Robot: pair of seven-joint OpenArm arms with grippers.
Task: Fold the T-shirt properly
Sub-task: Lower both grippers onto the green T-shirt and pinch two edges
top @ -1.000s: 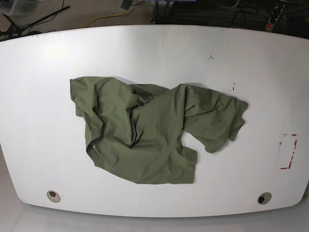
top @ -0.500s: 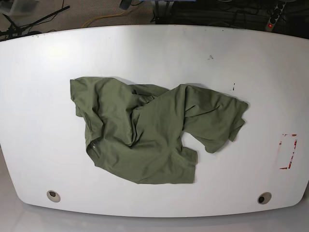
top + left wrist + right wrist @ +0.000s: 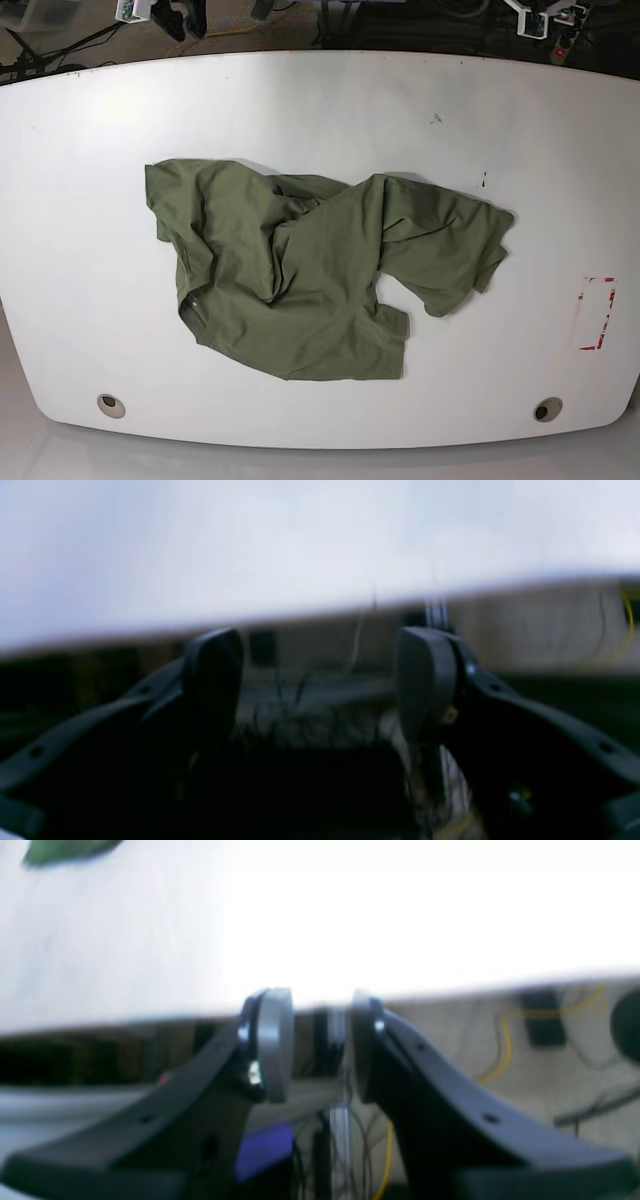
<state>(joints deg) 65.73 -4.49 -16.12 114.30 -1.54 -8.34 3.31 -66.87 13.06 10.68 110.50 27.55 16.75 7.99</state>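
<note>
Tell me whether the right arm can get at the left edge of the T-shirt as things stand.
Probably yes. The right gripper sits beyond the table's far edge, jaws apart and holding nothing. Only bare tabletop lies between it and the crumpled T-shirt.

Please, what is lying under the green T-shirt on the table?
Only the white table shows around the crumpled T-shirt. What lies beneath its folds is covered and cannot be seen.
</note>
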